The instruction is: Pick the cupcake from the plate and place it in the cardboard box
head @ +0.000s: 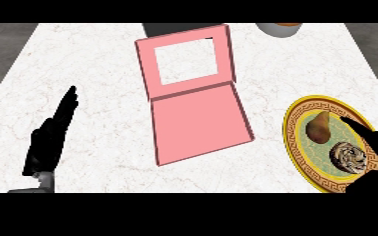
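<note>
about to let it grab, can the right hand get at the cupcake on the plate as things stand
Probably yes. The right hand already hangs over the plate right beside the cupcake, and the pear lies apart on the far side, so nothing blocks it.

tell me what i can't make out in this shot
Head view:
- right hand: mostly cut off by the right edge, finger state unclear.
- plate: right rim cut by the same edge.
- cupcake: in full view beside that hand.
- round object: cut off at the top.
- left hand: open, resting.
</note>
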Motion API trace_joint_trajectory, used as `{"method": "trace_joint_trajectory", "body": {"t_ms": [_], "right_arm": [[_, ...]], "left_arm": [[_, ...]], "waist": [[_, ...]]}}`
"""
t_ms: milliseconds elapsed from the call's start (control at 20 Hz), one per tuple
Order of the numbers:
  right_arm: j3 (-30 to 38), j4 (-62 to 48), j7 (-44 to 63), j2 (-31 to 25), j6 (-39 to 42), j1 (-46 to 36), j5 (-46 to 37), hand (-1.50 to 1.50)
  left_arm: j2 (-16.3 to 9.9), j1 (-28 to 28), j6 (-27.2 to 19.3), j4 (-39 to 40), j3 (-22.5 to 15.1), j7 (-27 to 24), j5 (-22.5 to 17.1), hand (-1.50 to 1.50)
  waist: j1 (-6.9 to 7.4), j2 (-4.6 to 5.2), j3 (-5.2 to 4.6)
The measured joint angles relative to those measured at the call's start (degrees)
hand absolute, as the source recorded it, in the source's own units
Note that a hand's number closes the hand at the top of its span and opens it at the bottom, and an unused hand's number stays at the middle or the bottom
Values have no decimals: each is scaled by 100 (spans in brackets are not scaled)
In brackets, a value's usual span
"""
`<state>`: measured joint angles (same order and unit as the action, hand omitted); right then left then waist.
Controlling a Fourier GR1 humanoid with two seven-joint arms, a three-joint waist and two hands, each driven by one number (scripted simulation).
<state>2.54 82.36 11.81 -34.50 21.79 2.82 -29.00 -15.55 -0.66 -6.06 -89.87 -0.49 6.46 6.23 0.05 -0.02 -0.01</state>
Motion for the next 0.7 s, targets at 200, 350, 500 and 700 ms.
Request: {"method": "trace_joint_trajectory", "body": {"t_ms": [200, 350, 500, 700], "right_arm": [[35, -51, -126, 154, 70, 80, -285, -150], [103, -214, -270, 294, 122, 15, -350, 150], [173, -88, -363, 330, 61, 50, -498, 150], [145, -63, -504, 385, -586, 64, -1024, 150]], "left_arm": [[165, -37, 11, -10, 10, -54, 149, 0], [244, -30, 28, -17, 19, -52, 249, 0], [229, 55, 90, 127, 129, -132, 286, 0], [269, 3, 120, 161, 163, -196, 284, 0]], "waist": [[-5, 0, 1], [-3, -4, -7], [-11, -5, -8], [-7, -6, -8]]}}
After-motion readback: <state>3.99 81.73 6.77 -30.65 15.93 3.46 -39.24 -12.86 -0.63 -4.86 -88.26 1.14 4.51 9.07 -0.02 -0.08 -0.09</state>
